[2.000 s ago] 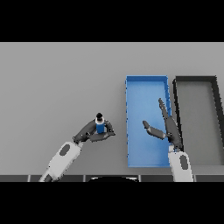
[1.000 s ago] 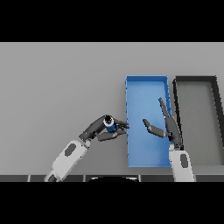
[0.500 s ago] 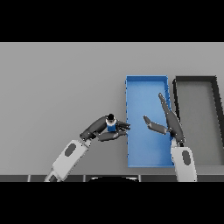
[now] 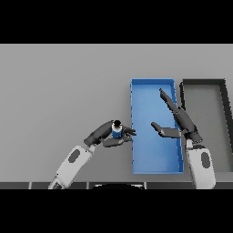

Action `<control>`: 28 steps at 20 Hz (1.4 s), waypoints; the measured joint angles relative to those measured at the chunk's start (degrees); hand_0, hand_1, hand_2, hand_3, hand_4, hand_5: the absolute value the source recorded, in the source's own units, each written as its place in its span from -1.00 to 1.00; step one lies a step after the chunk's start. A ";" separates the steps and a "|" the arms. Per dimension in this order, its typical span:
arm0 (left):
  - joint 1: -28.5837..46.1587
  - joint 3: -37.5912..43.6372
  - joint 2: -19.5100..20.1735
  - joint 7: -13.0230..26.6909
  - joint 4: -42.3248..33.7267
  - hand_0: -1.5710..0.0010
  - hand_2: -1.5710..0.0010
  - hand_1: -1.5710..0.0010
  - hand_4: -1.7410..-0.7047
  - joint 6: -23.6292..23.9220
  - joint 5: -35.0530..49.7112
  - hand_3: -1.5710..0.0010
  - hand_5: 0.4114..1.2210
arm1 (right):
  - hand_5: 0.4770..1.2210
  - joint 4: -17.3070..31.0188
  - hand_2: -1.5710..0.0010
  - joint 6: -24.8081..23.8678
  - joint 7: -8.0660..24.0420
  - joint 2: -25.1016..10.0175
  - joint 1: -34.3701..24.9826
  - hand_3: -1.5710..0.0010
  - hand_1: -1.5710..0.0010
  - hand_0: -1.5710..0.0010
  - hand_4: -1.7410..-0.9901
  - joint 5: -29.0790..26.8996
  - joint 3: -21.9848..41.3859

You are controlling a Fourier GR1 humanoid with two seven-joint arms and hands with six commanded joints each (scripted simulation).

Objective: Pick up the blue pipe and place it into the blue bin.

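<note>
A short blue pipe [image 4: 117,131] with a dark open top is held in my left hand [image 4: 105,135], whose fingers and thumb curl round it. It hangs just left of the blue bin [image 4: 136,154], close to the bin's left wall. My right hand [image 4: 178,122] hovers over the bin's right half, fingers straight and thumb spread, holding nothing.
A dark grey bin [image 4: 225,118] stands right of the blue bin, side by side with it. Grey table surface [image 4: 59,91] stretches to the left and behind.
My left hand has carried the pipe rightward, from the table's middle to the blue bin's left wall. The right hand has shifted slightly right and up over the bin.
</note>
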 measured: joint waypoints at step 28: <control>1.14 5.01 -4.27 2.06 0.28 -1.00 -0.95 -1.00 -0.72 -7.34 -3.02 -0.45 1.00 | -0.88 5.41 0.16 17.21 23.42 6.16 -27.48 0.36 0.17 0.20 -0.05 -11.30 18.42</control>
